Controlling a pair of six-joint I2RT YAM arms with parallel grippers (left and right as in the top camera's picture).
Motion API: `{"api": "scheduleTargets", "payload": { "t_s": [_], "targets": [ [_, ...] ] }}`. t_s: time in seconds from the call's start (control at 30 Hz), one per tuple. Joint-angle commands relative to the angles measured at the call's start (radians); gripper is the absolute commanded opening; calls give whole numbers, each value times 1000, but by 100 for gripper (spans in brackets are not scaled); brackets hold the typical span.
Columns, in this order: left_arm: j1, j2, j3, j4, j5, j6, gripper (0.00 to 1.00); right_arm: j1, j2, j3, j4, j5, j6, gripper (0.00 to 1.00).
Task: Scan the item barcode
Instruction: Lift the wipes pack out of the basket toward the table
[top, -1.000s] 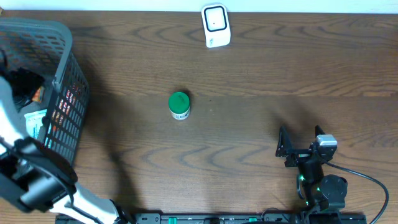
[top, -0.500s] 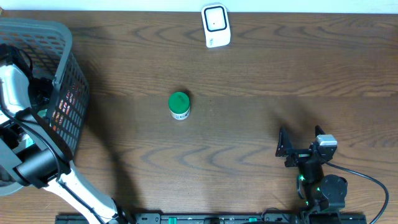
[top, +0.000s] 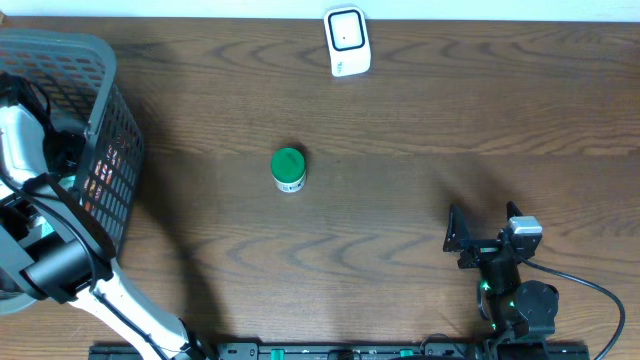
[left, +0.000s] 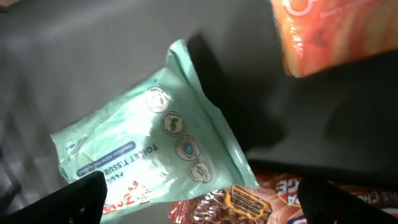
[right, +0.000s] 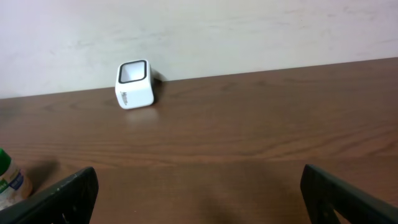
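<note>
Left wrist alone shows the tissue pack (left: 152, 146) inside the basket (top: 104, 62).

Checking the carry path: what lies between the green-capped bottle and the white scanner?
Nothing: the overhead view shows bare table between bottle and scanner.

Compared with a second ago, the left arm (top: 22, 140) is carried farther down and deeper into the grey basket (top: 108, 70), its elbow drawn closer to the basket's wall; over the last half-second almost no shift is seen
</note>
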Motion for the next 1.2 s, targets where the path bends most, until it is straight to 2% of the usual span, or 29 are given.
{"api": "scheduleTargets", "payload": {
  "t_s": [0.0, 0.4, 1.17],
  "targets": [
    [16, 14, -15, -5, -24, -8, 98, 6, 0, -1, -4, -5, -15, 99],
    [79, 20, -72, 0, -46, -4, 98, 6, 0, -1, -3, -5, -15, 99],
    [78, 61, -76, -3, -15, 8, 98, 6, 0, -1, -3, -5, -15, 99]
  ]
}}
